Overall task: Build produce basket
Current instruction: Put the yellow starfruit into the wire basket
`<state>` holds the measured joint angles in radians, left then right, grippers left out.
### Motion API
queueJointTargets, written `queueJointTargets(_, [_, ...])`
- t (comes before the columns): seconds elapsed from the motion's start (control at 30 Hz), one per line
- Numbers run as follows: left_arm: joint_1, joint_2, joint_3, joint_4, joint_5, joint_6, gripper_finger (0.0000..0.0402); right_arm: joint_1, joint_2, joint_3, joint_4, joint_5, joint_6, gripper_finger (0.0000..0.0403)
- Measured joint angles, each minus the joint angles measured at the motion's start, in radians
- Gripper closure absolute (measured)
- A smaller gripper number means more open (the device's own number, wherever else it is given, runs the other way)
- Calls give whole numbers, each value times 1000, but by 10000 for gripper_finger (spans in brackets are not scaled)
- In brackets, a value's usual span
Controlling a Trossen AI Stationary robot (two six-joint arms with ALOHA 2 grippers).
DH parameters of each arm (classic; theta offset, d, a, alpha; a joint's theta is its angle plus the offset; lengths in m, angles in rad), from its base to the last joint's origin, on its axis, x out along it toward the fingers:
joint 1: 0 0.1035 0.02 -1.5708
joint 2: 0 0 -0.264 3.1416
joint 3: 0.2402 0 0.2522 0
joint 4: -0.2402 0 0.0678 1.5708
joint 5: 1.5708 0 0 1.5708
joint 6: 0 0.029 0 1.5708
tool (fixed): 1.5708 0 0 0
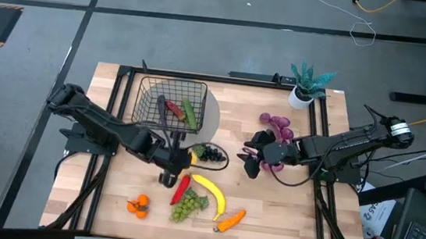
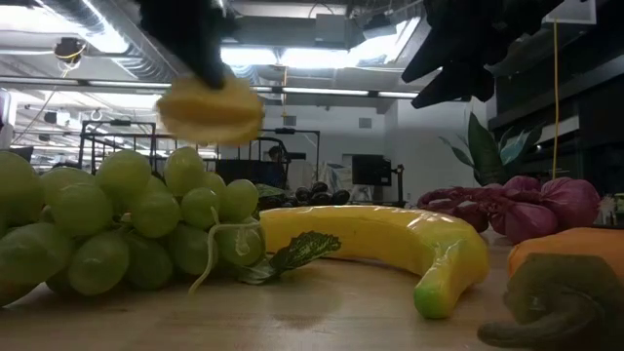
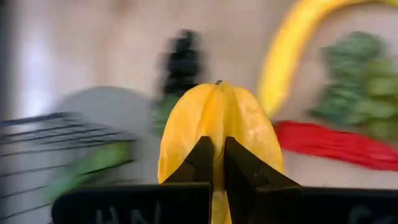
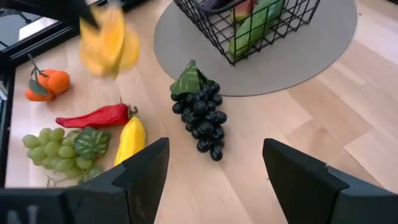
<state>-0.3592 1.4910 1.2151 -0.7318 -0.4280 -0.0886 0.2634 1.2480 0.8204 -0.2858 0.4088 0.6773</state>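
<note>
The black wire basket (image 1: 152, 98) stands on a grey round mat and holds a green cucumber (image 1: 189, 113) and a red piece. My left gripper (image 1: 176, 163) hangs just in front of it, shut on a yellow ridged fruit (image 3: 214, 121), also seen in the low view (image 2: 210, 107). Dark grapes (image 1: 211, 154) lie beside the mat. Red chili (image 1: 181, 189), banana (image 1: 210, 195), green grapes (image 1: 187, 206), oranges (image 1: 138, 205) and carrot (image 1: 231, 221) lie near the front edge. My right gripper (image 4: 214, 180) is open, right of the dark grapes (image 4: 202, 115), near the purple string (image 1: 279, 127). My left gripper pinches the yellow fruit between its two fingers (image 3: 199, 158), on the side facing the wrist (image 3: 214, 140). The fruit is lifted clear of the table, above the chili and green grapes (image 2: 127, 229).
A teal potted plant (image 1: 307, 83) stands at the far right corner. The black frame rails (image 1: 126, 87) run along the table's edges. Bare wood lies between the dark grapes and my right gripper and along the right front part (image 1: 282, 212).
</note>
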Motion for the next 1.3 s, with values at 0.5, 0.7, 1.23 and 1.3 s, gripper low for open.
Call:
queueJointTargets(0.5, [288, -176, 258, -565, -278, -63, 396, 0, 0, 0, 8, 16, -4, 141])
queueJointTargets(0.7, [469, -379, 205, -504, -232, -91, 396, 0, 1, 0, 8, 16, -26, 141])
queueJointTargets(1.23, [696, -502, -198, -129, -56, 38, 388, 0, 1, 0, 12, 17, -32, 141])
queueJointTargets(1.3, [705, -501, -230, -77, -53, 50, 379, 0, 0, 0, 12, 17, -28, 141])
